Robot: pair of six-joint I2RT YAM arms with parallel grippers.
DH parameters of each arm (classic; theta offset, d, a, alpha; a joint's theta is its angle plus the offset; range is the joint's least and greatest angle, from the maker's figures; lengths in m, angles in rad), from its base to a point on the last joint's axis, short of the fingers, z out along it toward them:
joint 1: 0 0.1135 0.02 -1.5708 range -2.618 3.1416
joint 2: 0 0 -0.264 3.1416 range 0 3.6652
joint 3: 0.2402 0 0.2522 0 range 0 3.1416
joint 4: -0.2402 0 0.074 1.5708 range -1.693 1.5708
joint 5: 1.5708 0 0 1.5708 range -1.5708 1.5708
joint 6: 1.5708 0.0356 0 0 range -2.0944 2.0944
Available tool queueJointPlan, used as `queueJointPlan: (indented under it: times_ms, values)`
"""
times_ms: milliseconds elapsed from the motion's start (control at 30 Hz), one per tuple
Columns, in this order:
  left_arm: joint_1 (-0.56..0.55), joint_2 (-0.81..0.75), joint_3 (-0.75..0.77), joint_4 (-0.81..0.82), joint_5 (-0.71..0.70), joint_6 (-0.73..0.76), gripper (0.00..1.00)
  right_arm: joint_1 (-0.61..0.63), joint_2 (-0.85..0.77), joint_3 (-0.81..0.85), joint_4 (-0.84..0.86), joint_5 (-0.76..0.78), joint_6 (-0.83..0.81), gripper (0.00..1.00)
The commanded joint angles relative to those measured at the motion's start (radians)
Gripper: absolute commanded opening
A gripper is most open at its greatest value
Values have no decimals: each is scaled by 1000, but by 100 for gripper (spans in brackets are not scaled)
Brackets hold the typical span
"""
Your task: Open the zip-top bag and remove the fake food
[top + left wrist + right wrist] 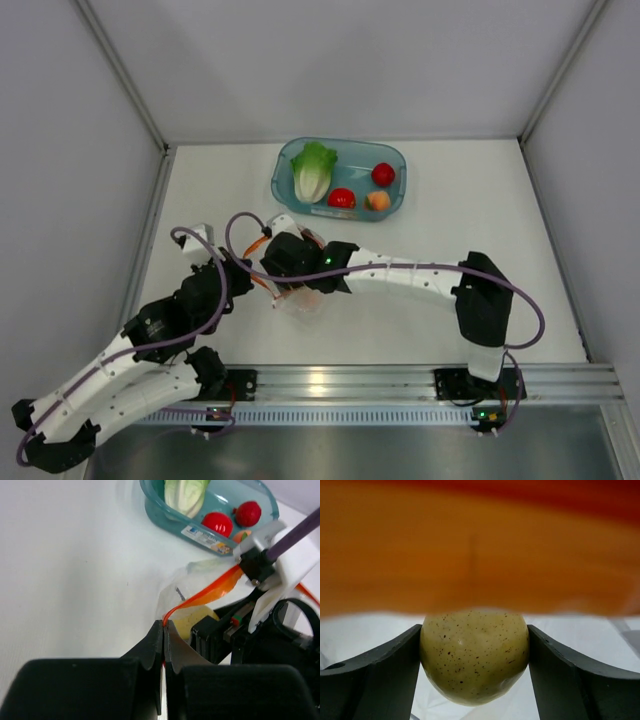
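Tension on the thin orange-red zip strip (205,592) explains the left gripper's (164,626) pose: its jaws are pressed together on the strip's middle, drawing one lip of the small clear, crinkly plastic zip-top bag (175,592) up and back so the mouth gapes. The bag sits on the white table (480,200) between the two arms, near the teal translucent plastic bin (355,165). Through that opening the right gripper (475,650) sets its dark fingers (380,675) against both flanks of the speckled yellow fruit (196,619), apparently pinching it, though the strip blurs across the right wrist view and hides how deep in the bag it lies. The green-white plastic lettuce head (313,172), two red round pieces (341,198) and a small orange piece (377,201) lie in the bin, so the fruit looks like the last item to lift out.
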Motion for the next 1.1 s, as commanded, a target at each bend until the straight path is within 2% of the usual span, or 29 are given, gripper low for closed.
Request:
queueJointPlan:
  times_ms: [0,267,433,700,933,1067]
  values:
    - [6,-43,-8,0,-108,-42,0,20,-55,-40,2,-12,20,55]
    - [6,84,15,3,-36,-25,0,95,-207,-174,190,-185,-118,54]
    - [6,150,3,18,34,-11,0,95,-327,-218,268,-156,-112,52]
    - [5,90,-72,59,114,12,0,81,-430,-253,316,-132,-127,51]
    - [6,68,-103,73,113,1,0,54,-513,-342,490,-116,-74,50]
    - [6,117,-93,82,71,-14,0,15,-592,-442,687,-150,12,49]
